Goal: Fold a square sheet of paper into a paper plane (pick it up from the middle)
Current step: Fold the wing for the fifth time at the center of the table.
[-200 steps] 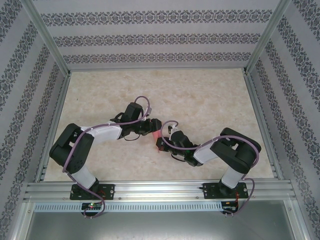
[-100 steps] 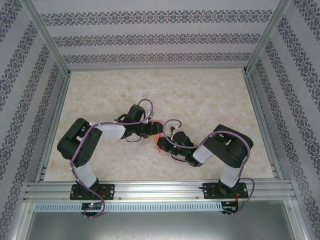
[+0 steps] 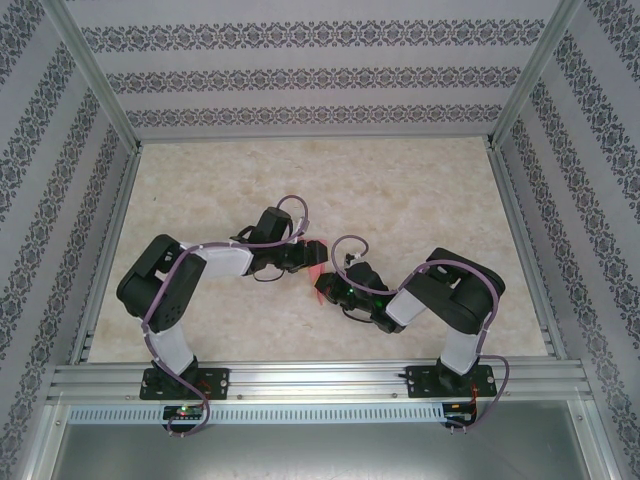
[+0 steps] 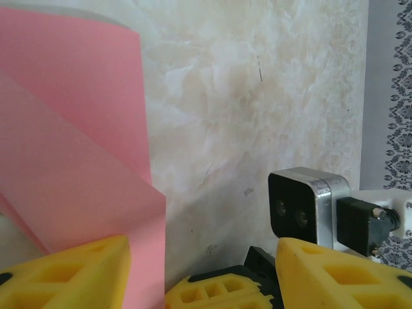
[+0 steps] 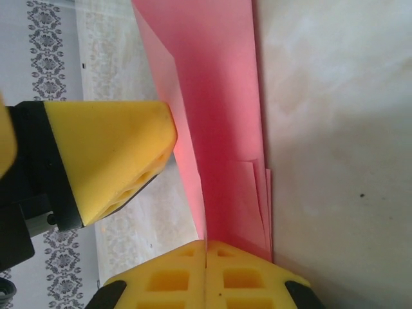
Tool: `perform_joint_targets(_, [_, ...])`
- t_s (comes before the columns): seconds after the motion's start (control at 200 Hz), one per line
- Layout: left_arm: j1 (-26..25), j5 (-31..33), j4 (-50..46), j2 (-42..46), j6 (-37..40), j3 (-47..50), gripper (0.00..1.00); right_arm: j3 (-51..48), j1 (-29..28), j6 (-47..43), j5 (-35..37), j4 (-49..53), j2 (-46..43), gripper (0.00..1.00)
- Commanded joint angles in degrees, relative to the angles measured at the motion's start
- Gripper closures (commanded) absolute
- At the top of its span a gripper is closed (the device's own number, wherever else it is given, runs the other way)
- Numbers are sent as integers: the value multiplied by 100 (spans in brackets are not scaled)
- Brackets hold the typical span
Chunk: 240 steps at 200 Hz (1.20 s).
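Observation:
The pink-red sheet of paper [image 5: 225, 116] is folded lengthwise, with layered flaps along one edge. My right gripper [image 5: 206, 277] is shut on its crease and holds it just above the table. In the top view the paper [image 3: 319, 272] sits between the two wrists at the table's middle. My left gripper [image 4: 203, 277] stands open, and the paper [image 4: 71, 161] lies against its left finger [image 4: 64, 273]. One left finger [image 5: 109, 161] shows beside the sheet in the right wrist view. From above, the left gripper [image 3: 306, 256] and right gripper [image 3: 326, 290] nearly meet.
The marble-patterned table [image 3: 400, 200] is boxed in by patterned walls [image 3: 320, 75] and aluminium posts. In the left wrist view the right wrist's camera block [image 4: 309, 206] sits close to my left gripper's right finger [image 4: 341, 277]. Both arm bases stand on the near rail [image 3: 320, 380].
Both arms have drawn their elbows in toward the middle. The grippers and the paper have stayed almost in the same place, and the right grip on the paper is unchanged.

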<state>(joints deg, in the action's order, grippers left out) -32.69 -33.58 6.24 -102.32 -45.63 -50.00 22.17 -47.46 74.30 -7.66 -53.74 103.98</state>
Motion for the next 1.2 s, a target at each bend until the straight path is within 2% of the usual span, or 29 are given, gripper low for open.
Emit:
perform_joint_targets(0.0, [-27, 60, 167, -134, 136, -148, 38, -135, 40, 114, 134, 107, -105, 94])
perform_joint_targets(0.095, [-32, 84, 188, -140, 117, -120, 38, -88, -7, -236, 279, 420, -452, 82])
perform_joint_targets(0.17, [-29, 106, 176, -122, 106, -134, 38, 48, -50, -596, 371, 1059, -877, 78])
perform_joint_targets(0.33, [-27, 115, 184, -106, 69, -176, 38, 516, -205, -1358, 895, 3238, -1653, 67])
perform_joint_targets(0.39, [-32, 115, 205, -103, 49, -178, 38, 707, -245, -1572, 1070, 3903, -1787, 63])
perform_joint_targets(0.495, [-28, 106, 202, -95, 30, -211, 38, 942, -278, -1845, 1010, 4266, -1735, 56])
perform_joint_targets(0.814, [-27, 71, 264, -82, -52, -212, 38, 1781, -473, -2289, 1326, 5293, -1204, 53])
perform_joint_targets(1.194, [-34, 54, 299, -95, -82, -213, 38, 1948, -483, -2385, 1363, 5339, -841, 55])
